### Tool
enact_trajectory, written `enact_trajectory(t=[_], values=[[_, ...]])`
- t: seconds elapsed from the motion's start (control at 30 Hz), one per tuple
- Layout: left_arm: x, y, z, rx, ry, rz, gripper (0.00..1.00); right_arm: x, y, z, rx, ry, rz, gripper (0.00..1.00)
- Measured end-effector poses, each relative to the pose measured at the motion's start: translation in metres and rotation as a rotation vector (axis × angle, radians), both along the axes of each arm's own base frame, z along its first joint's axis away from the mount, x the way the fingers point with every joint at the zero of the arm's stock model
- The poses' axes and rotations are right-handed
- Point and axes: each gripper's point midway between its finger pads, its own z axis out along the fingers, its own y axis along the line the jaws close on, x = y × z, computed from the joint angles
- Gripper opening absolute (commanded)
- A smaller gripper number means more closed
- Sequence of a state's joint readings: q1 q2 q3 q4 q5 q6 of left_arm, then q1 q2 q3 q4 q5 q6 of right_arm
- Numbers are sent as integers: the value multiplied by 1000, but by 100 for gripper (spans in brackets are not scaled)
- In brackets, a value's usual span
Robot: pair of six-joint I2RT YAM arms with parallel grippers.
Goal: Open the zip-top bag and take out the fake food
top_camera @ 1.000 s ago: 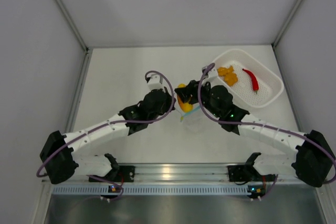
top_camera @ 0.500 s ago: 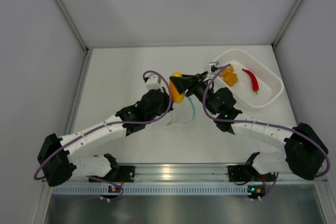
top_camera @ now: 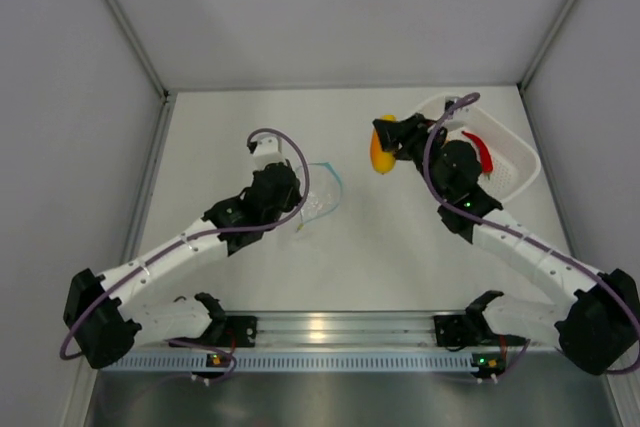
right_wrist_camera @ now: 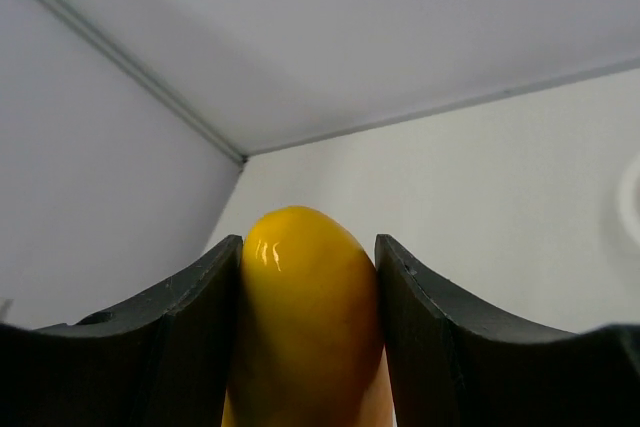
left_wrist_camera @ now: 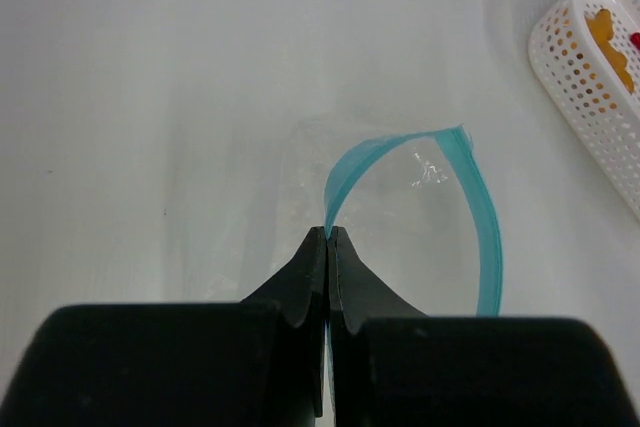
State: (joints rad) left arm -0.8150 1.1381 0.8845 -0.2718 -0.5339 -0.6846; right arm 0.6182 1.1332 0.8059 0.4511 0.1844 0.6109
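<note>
The right gripper is clamped on a smooth yellow-orange plastic wedge. The wedge's long axis runs across the fingers, its rounded end past their tips. A white perforated basket sits just to its right. The left gripper is pinched together on the light blue zip strip of a clear crinkly pouch, whose mouth bows open ahead.

open table at centre, basket blocking far right, bag left of centre
</note>
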Motion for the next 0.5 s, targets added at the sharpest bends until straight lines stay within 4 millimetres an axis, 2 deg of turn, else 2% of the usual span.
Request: enact_trajectory(t=[0.17,0.33,0.4,0.5], values=[[5,20,5,57,1,32,0,30,-77,-43,-130,150,-222,11],[8,29,9,99,4,35,0,54,-158,-89,-282,351,-413,16],[7,32,9,112,6,34,0,61,-183,-106,-324,426,-467,16],[6,38,8,133,12,32,0,65,-210,-131,-378,526,-521,18]])
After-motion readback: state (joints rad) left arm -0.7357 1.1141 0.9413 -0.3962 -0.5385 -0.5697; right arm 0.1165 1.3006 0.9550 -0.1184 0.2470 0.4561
